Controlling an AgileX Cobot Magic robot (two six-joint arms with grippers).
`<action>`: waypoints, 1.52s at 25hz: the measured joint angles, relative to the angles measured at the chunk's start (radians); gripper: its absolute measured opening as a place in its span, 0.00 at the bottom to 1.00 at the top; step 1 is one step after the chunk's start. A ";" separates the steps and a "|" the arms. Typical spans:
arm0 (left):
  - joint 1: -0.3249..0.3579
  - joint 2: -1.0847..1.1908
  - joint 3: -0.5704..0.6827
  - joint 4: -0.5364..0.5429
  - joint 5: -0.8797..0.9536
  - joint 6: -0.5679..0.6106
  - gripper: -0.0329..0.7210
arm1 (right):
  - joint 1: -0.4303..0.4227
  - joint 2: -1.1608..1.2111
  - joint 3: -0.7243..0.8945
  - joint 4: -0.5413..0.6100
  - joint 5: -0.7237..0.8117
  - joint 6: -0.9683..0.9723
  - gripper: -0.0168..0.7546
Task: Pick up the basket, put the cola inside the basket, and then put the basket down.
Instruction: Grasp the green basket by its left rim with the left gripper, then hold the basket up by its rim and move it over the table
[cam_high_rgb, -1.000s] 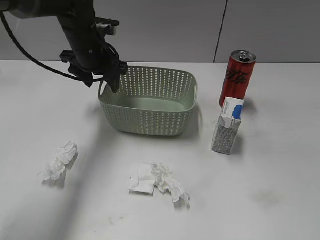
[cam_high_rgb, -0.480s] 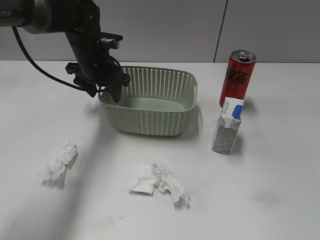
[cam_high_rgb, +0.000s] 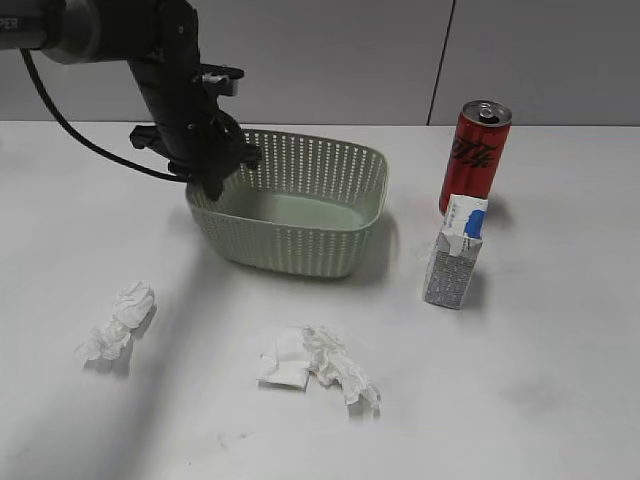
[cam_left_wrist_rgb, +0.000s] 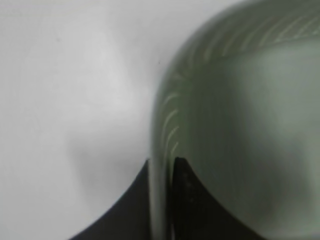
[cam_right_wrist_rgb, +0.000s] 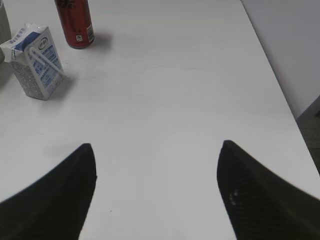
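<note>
The pale green basket sits in the middle of the table. My left gripper is shut on the basket's left rim, one finger inside and one outside. The left wrist view shows that rim pinched between the two dark fingers. The red cola can stands upright at the back right, apart from the basket; it also shows in the right wrist view. My right gripper is open and empty over bare table, out of the exterior view.
A small white-blue carton stands just in front of the cola, also in the right wrist view. Crumpled tissues lie at the front left and front middle. The table's right edge is near the right gripper.
The left gripper has closed on the basket's left rim and the basket has shifted slightly left. The cola and carton have not moved.
</note>
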 joint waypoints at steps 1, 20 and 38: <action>0.000 -0.009 -0.001 0.000 0.003 -0.008 0.03 | 0.000 0.000 0.000 0.000 0.000 0.000 0.79; 0.000 -0.137 -0.002 -0.048 0.177 -0.177 0.02 | 0.000 0.107 -0.063 0.001 -0.062 0.000 0.79; 0.012 -0.165 0.062 -0.088 0.105 -0.241 0.02 | 0.006 1.068 -0.634 0.182 -0.103 -0.032 0.89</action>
